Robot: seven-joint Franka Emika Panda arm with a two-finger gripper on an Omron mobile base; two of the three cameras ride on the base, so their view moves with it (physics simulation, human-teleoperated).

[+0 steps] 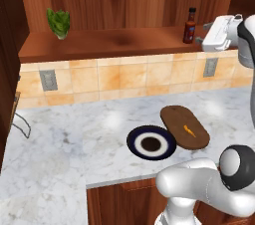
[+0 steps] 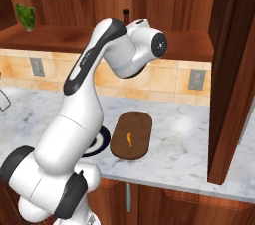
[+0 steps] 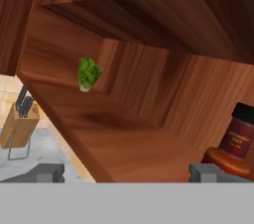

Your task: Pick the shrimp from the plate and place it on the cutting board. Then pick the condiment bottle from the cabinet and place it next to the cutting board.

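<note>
Raised to the cabinet (image 1: 124, 45) shelf with gripper (image 3: 126, 172) jaws spread wide and empty, upright condiment bottle (image 3: 238, 143) standing just off the right fingertip (image 3: 206, 171).

White marble counter (image 1: 60, 144) below; tan tile backsplash (image 1: 124, 77) at twelve o'clock, grey outlets (image 1: 48, 79) at ten and two.

Shrimp (image 2: 129, 139) lies mid cutting board (image 2: 138, 122); plate (image 2: 102, 139) just left of board, half hidden by arm; condiment bottle (image 2: 126, 16) on cabinet (image 2: 50, 37) shelf above board.
</note>
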